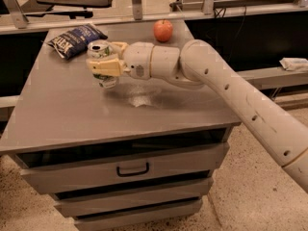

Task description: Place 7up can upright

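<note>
The gripper (102, 57) is over the left rear part of the grey table (57, 119), and its two pale yellowish fingers (107, 68) are closed around the 7up can (100, 49). One finger crosses the front of the can at about mid-height, and the other shows behind it near the top. From where I stand the can looks close to upright, leaning only slightly, with its top end up. That top is a shiny metal disc that catches the light. Below it the body is silver-white with green markings, though the front finger covers most of the label. The lower end sticks out beneath the finger and looks bright and metallic. It is right down near the tabletop, but I cannot tell whether it actually touches.

The white arm (231, 90) reaches in from the right, low across the table, with its thick wrist just to the right of the can. A dark blue chip bag (74, 40) lies flat near the back left corner, just beyond the can. A red apple (163, 30) sits at the back edge, well apart from both. Below the tabletop, the front of the cabinet has drawers, and the top one has a dark handle (133, 169).
</note>
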Controlling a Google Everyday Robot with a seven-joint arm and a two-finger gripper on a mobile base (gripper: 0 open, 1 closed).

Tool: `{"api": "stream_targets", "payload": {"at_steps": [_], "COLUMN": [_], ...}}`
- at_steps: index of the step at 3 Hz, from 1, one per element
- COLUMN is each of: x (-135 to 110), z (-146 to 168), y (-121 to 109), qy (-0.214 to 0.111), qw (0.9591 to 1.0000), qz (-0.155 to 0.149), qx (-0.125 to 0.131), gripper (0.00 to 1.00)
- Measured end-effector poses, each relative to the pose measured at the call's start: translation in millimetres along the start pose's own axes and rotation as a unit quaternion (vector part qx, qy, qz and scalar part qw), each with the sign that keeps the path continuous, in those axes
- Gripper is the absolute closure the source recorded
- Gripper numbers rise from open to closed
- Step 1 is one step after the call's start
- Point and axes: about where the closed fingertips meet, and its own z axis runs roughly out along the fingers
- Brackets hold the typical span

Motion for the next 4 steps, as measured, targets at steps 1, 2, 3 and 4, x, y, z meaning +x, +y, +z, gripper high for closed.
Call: {"api": "stream_targets", "payload": {"at_steps": [1, 2, 3, 4], "x": [20, 27, 26, 21], "z": [-7, -10, -19, -32], "y": [16, 21, 24, 30], "qy": [-0.005, -0.004, 0.007, 0.019], "qw": [0.9996, 0.9993, 0.9991, 0.9991], "qz": [0.017, 0.022, 0.019, 0.016], "qx": [-0.022, -0.031, -0.037, -0.035], "gripper": [0.44, 0.2, 0.01, 0.0]}}
